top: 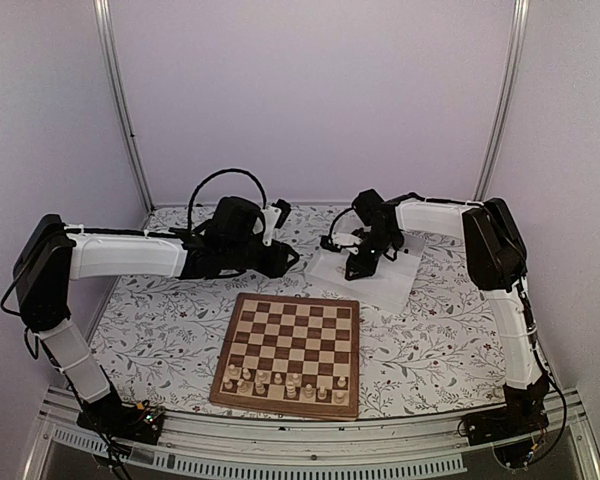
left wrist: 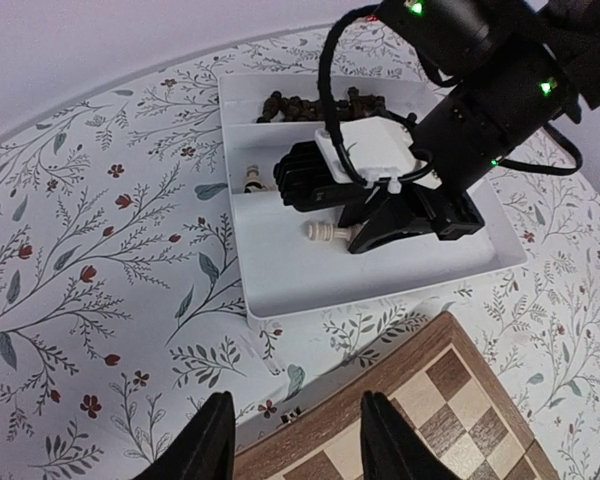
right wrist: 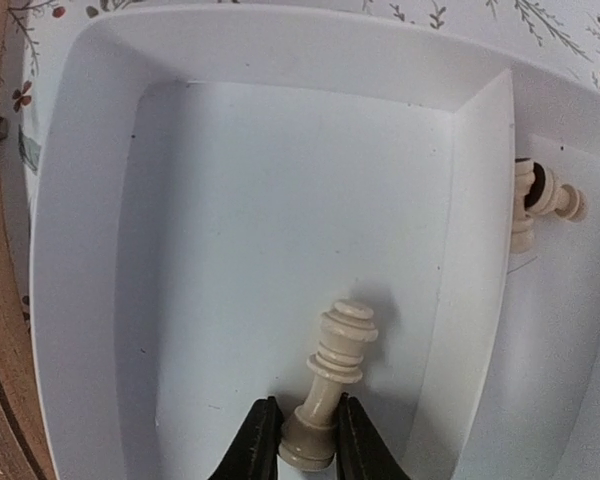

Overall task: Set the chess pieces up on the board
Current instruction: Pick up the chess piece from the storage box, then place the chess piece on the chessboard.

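Note:
My right gripper (right wrist: 302,440) is shut on the stem of a cream chess piece (right wrist: 332,370) that lies in the near compartment of the white tray (right wrist: 80,250). The same piece shows in the left wrist view (left wrist: 325,232). My left gripper (left wrist: 295,440) is open and empty, hovering over the far corner of the board (left wrist: 450,400). In the top view the board (top: 298,297) holds several cream pieces (top: 285,382) on its near two rows. Dark pieces (left wrist: 310,103) lie in the tray's far compartment.
Cream pieces (right wrist: 540,200) lie beyond the tray's divider. The tray (top: 390,285) sits behind the board to the right, on a floral cloth (top: 150,320). The left arm (top: 130,255) stretches across the back left.

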{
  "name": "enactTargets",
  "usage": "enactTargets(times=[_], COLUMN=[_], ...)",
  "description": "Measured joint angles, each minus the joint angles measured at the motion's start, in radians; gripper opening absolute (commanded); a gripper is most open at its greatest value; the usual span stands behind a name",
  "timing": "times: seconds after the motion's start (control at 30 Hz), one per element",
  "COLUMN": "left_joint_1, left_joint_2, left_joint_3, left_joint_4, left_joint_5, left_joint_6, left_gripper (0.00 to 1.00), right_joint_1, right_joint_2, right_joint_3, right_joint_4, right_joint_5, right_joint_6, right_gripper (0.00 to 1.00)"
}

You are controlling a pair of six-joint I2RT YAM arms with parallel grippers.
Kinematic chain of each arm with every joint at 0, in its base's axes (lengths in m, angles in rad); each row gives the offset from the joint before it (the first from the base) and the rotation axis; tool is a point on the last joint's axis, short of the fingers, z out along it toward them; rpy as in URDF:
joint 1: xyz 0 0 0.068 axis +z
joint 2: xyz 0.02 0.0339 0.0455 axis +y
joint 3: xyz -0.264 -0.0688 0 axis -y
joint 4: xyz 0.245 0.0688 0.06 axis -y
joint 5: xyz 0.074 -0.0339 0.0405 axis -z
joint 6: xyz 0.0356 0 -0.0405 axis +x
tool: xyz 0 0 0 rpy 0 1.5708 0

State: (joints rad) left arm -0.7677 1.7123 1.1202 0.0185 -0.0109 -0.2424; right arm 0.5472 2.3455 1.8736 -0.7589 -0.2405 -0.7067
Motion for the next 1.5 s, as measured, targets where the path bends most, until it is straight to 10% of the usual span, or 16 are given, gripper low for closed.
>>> enactTargets(times=[1.2, 1.5], left_joint_1=[0.09, 0.089], left_joint_2=[0.198, 0.248], left_joint_3=[0.055, 0.093], left_joint_4=[0.464, 0.513], left_joint_5=[0.595, 0.652], left_joint_6=[-0.556, -0.62], left_gripper=[0.54, 0.38], right_joint_1=[0.006, 0.031], right_joint_2=[-0.47, -0.47], right_joint_3=[-0.285, -0.285], right_joint_4=[0.115, 0.113], right_joint_5=[-0.449, -0.461], right_joint_6=[0.068, 0.067], right_gripper=[0.08, 0.09])
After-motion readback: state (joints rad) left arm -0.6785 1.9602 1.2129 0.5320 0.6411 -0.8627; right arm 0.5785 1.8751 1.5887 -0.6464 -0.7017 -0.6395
